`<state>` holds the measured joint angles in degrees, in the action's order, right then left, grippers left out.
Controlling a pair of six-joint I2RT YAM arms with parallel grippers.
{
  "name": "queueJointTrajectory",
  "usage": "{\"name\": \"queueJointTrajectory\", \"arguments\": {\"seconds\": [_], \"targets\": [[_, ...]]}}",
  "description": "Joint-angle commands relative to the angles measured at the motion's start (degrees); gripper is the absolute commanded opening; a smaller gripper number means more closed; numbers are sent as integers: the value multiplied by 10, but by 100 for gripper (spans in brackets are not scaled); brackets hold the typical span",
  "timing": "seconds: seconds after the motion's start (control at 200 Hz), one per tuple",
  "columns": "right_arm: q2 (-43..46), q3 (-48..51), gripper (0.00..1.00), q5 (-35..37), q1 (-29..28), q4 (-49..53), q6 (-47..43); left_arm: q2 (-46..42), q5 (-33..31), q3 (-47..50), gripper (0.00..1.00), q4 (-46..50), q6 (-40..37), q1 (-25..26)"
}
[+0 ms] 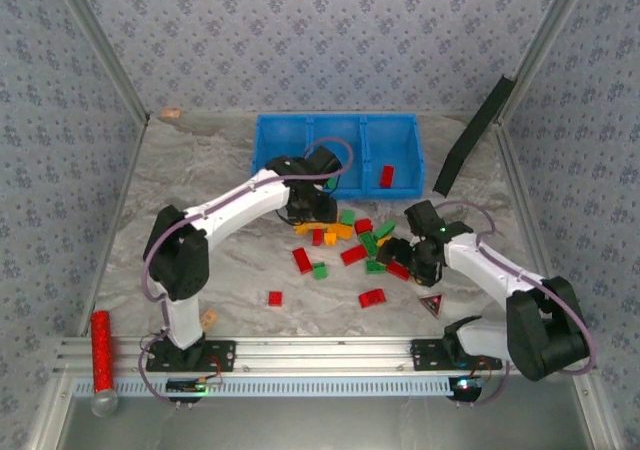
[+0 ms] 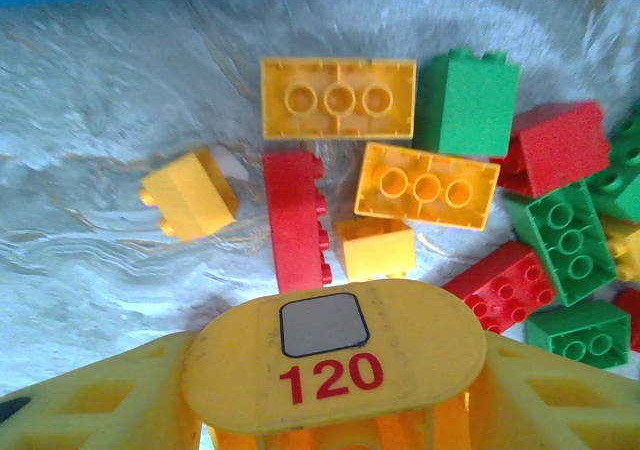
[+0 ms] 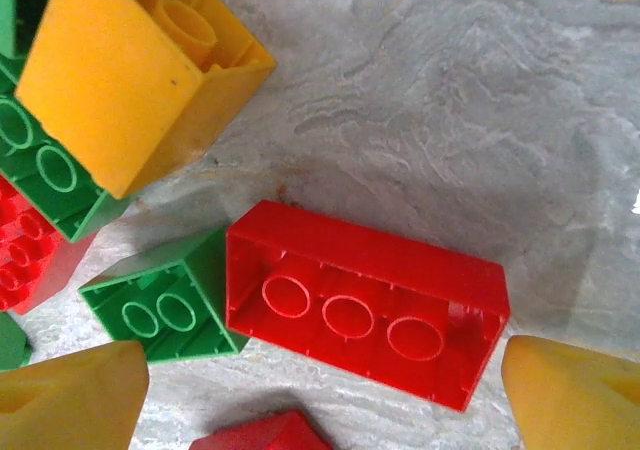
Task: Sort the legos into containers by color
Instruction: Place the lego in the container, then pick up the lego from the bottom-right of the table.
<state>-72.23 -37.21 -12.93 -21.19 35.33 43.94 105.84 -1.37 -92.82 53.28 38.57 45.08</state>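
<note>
The legos (image 1: 350, 235) lie in a loose red, green and yellow pile in front of the blue tray of containers (image 1: 335, 130). One red brick (image 1: 386, 176) lies in the tray's right compartment. My left gripper (image 1: 312, 210) hangs over the pile's left end. In the left wrist view a yellow oval plate marked 120 (image 2: 335, 355) hides its fingertips, just short of a red brick (image 2: 296, 220) and a small yellow one (image 2: 375, 247). My right gripper (image 3: 325, 410) is open, its fingers (image 3: 75, 400) on either side of an upside-down red brick (image 3: 365, 305).
Stray bricks lie nearer the arms: red ones (image 1: 301, 260), (image 1: 274, 298), (image 1: 372, 298) and a green one (image 1: 320, 270). A black-and-red triangle (image 1: 432, 305) sits by the right arm. A red glittery cylinder (image 1: 100, 350) stands front left. A black strip (image 1: 472, 140) leans at the back right.
</note>
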Motion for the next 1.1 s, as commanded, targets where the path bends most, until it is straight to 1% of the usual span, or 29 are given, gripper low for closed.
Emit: {"name": "queueJointTrajectory", "arguments": {"seconds": [0.0,0.155,0.355,0.48,0.555,0.69,0.8,0.84,0.949,1.094], "targets": [[-21,4,90,18,-5,-6,6,-24,-18,-39,61,31,-28,-16],[-47,-5,84,35,-6,-23,4,-24,-33,-73,62,41,-55,-41],[-74,-16,76,48,-6,-25,-5,-9,-42,-126,62,47,-90,-89],[-77,-25,74,55,-5,-24,-7,5,-42,-158,62,49,-106,-114],[-77,-27,70,60,-2,-21,-9,12,-43,-170,62,49,-115,-125],[-89,-27,69,63,2,-21,-14,27,-41,-173,62,36,-124,-140],[-102,-29,65,64,3,-22,-19,53,-33,-185,62,21,-124,-153],[-105,-29,63,66,3,-20,-21,66,-33,-186,62,16,-126,-157],[-99,-36,56,70,4,-11,-33,107,-37,-231,62,18,-133,-166],[-62,-62,53,77,9,52,-57,154,-44,-249,63,11,-135,-179]]}}
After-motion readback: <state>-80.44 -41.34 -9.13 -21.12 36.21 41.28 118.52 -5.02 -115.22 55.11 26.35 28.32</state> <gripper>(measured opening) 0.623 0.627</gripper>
